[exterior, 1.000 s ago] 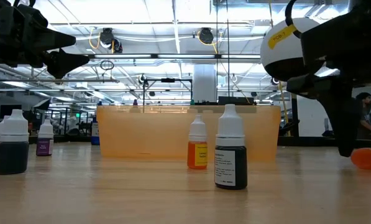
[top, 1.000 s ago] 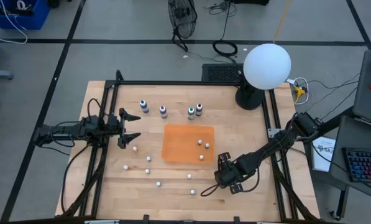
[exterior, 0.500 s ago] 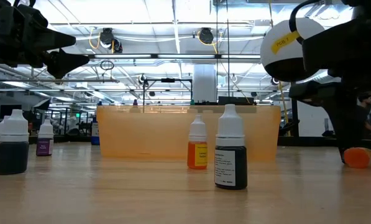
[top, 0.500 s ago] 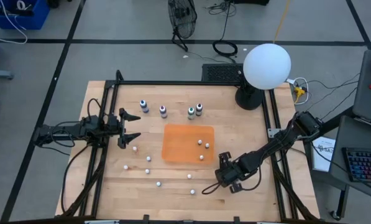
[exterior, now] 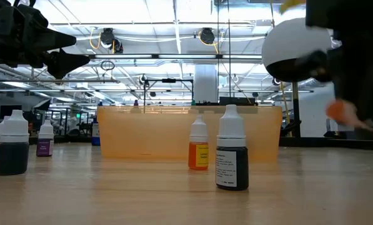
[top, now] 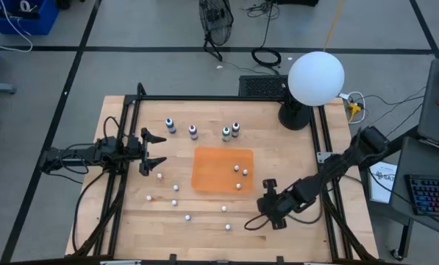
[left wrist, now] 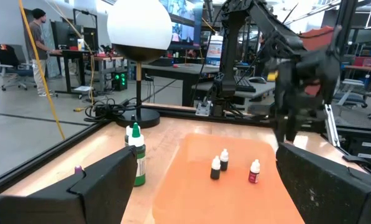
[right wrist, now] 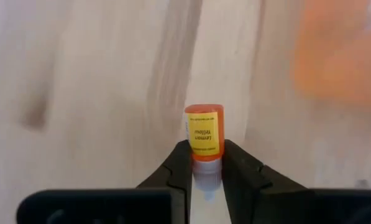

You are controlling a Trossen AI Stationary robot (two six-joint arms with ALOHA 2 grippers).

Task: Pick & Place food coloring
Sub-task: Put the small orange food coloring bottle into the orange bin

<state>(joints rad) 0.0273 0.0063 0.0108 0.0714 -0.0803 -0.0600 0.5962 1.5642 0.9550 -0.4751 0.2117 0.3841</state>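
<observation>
Gripping: a yellow bottle (right wrist: 204,138) is clamped by its pale cap between the right gripper (right wrist: 204,163) fingers, lifted off the table (top: 293,158) near the tray (top: 208,179) corner.
Left gripper (top: 151,151): jaws spread apart, nothing held, parked at the table's left side.
Done: three bottles are seen standing inside the tray.
Left: four bottles (top: 193,132) stand in a row beyond the tray; others are scattered on the near boards.
Materials: translucent orange plastic tray, shallow and rectangular; pale wood table; small cylindrical bottles with tapered white caps and paper labels.
</observation>
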